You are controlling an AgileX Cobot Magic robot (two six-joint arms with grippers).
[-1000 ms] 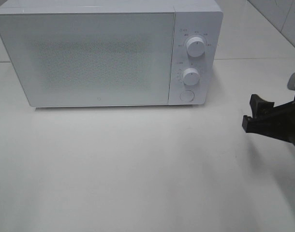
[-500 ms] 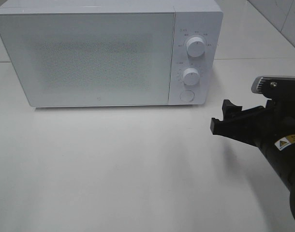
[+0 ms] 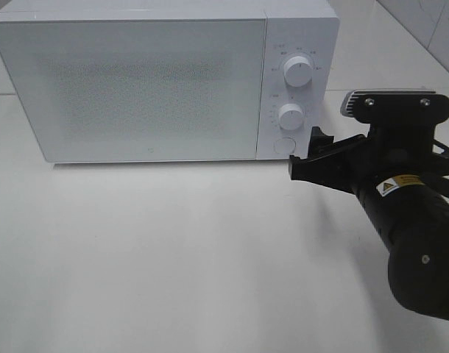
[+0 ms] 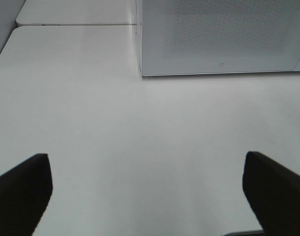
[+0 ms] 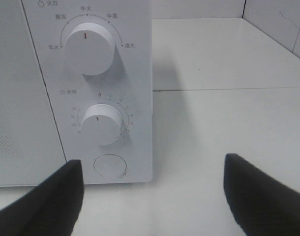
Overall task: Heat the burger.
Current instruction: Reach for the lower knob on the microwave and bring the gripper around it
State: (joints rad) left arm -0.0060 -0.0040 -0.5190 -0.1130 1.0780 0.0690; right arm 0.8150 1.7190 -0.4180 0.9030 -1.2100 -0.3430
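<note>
The burger is out of view. A white microwave (image 3: 151, 81) stands at the back of the table with its door closed. Its control panel has an upper knob (image 3: 297, 71), a lower knob (image 3: 290, 116) and a round button (image 3: 284, 145). My right gripper (image 3: 305, 153) is open and empty, just right of the button at panel height. The right wrist view shows the button (image 5: 109, 165) and lower knob (image 5: 100, 124) close ahead, between the open fingers (image 5: 46, 201). In the left wrist view my left gripper (image 4: 147, 196) is open over bare table, well short of the microwave (image 4: 224, 34).
The white table (image 3: 173, 257) spreads in front of the microwave. A tiled wall (image 3: 430, 22) rises at the back right. A seam (image 5: 228, 89) crosses the tabletop to the right of the microwave.
My right arm has come in from the right edge, moving left toward the microwave's control panel. Its jaws stayed open. The microwave has not changed.
</note>
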